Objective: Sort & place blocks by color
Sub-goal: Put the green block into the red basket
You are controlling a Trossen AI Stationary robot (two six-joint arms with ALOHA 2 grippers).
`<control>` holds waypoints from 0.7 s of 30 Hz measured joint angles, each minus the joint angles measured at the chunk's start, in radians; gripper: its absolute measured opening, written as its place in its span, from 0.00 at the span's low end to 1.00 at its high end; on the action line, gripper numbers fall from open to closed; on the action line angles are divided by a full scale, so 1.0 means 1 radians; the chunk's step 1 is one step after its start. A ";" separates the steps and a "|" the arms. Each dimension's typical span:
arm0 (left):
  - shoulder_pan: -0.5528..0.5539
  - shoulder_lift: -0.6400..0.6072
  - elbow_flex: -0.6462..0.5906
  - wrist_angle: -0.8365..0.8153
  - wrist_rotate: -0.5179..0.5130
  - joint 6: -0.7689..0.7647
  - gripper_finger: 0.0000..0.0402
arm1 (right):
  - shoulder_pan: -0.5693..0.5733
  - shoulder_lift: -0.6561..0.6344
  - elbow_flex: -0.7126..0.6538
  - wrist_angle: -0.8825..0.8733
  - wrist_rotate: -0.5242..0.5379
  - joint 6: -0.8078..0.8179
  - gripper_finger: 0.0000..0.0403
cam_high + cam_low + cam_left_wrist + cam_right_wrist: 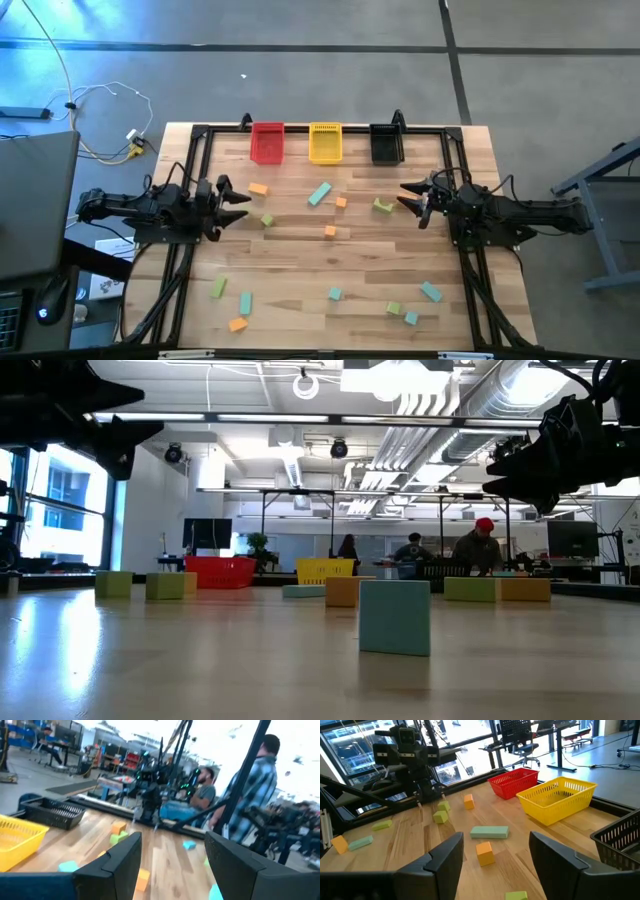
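Blocks (pixel 330 231): lying scattered over the worktop (pixel 300 275), near edge to middle; none binned.
Left claw (pixel 240 201): hanging open at left, gripping nothing.
Right claw (pixel 408 195): hanging open at right, empty.
Bins (pixel 325 143): sitting apparently empty along the far edge.
Progress: sorting not begun.

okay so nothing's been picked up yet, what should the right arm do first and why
Probably lower the right gripper onto the yellow-green block just ahead of it: its jaws are open and empty, that block is nearest, and all three bins look empty.
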 joint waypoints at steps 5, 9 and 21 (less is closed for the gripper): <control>0.000 0.000 0.000 0.018 -0.050 -0.038 0.51 | 0.000 0.000 0.000 0.000 0.000 0.000 0.53; 0.000 0.013 0.003 0.012 -0.100 -0.038 0.51 | 0.000 0.000 0.000 0.000 0.000 0.000 0.53; 0.000 0.232 0.238 -0.184 -0.202 -0.045 0.51 | 0.000 0.000 0.000 0.000 0.000 0.000 0.53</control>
